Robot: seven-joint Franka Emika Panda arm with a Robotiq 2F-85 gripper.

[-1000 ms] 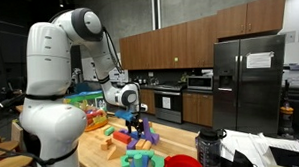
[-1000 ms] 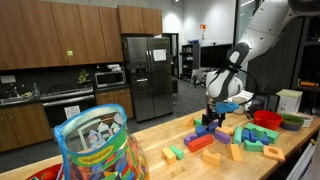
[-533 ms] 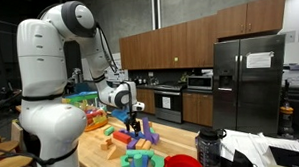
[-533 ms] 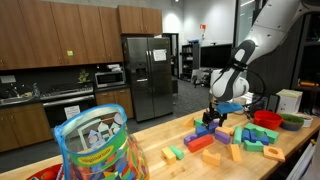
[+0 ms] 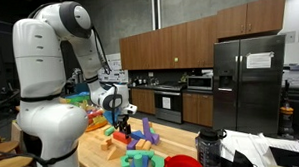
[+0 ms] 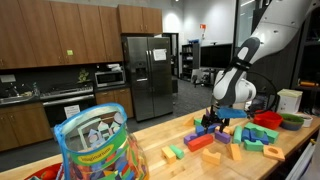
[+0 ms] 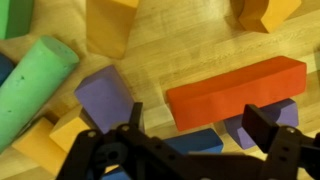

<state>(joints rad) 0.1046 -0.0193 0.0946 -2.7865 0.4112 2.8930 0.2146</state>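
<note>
My gripper [image 7: 200, 135] is open and hangs low over a heap of foam blocks on the wooden table [image 7: 170, 50]. Between its fingers lies a blue block [image 7: 190, 142], with a long red block [image 7: 235, 92] just beyond it. One purple block [image 7: 105, 100] lies by the left finger and another purple block [image 7: 262, 125] by the right finger. A green cylinder [image 7: 35, 85] lies at the far left. In both exterior views the gripper [image 5: 122, 122] [image 6: 215, 120] points down at the pile, holding nothing.
Orange blocks [image 7: 112, 22] lie beyond the red one. A clear tub of colourful pieces [image 6: 95, 145] stands in the foreground. A red bowl [image 6: 266, 117], a green bowl [image 6: 292, 122] and a white box [image 6: 289, 101] sit past the pile. A dark bottle [image 5: 209, 148] stands near the table edge.
The arm has swung sideways and the gripper has stayed at about the same height. The jaws have stayed open. No block has moved.
</note>
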